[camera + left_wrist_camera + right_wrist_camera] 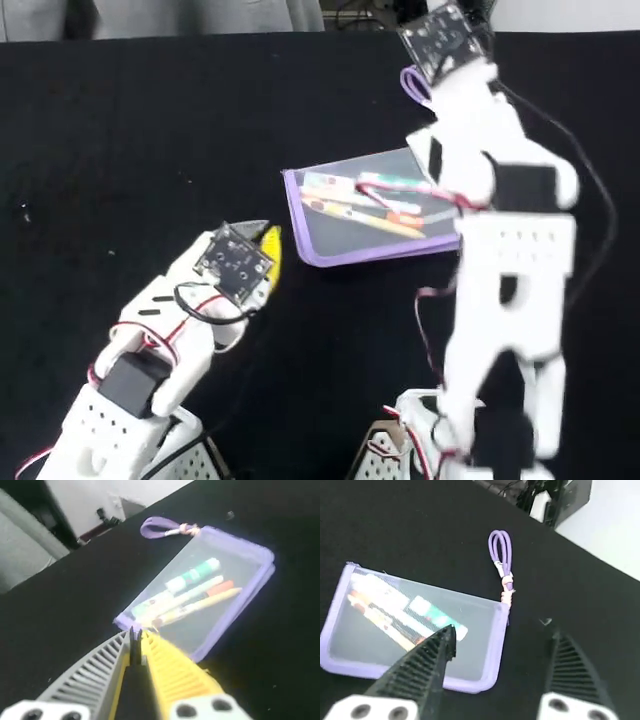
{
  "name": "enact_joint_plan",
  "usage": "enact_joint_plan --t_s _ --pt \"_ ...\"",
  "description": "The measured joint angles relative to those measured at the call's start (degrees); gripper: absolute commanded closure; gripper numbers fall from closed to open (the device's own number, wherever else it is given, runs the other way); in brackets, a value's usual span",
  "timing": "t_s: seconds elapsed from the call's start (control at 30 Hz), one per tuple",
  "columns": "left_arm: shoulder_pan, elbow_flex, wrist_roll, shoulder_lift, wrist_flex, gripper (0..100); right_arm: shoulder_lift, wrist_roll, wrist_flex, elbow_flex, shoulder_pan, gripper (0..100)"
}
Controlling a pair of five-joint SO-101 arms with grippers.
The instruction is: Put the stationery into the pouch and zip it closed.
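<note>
A black worktop (120, 150) carries a flat pouch (340, 243) with a see-through face and a purple border, lying near the middle. Several pens (375, 205) show through the clear face, side by side, so the stationery looks to be inside already.

A purple strap loop (501, 547) trails from one corner of the pouch onto the worktop, joined to it by a small pale cord (507, 584).

The right end effector (502, 634) hangs above the strap end of the pouch with its dark fingers spread wide and nothing between them. The left end effector (136, 635), one finger grey and one yellow, is pressed together on nothing, its tip just beside the opposite end of the pouch.

The zipping appears to be over. Whether the zip is fully shut cannot be told. The next move likely calls for both end effectors to draw back towards the robot, leaving the pouch where it lies.
</note>
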Motion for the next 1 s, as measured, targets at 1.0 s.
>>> enact_joint_plan --t_s 1.0 --pt "-16.0 -3.9 6.2 -23.4 32.5 95 -64.3 0.0 -4.9 56.5 11.9 96.7"
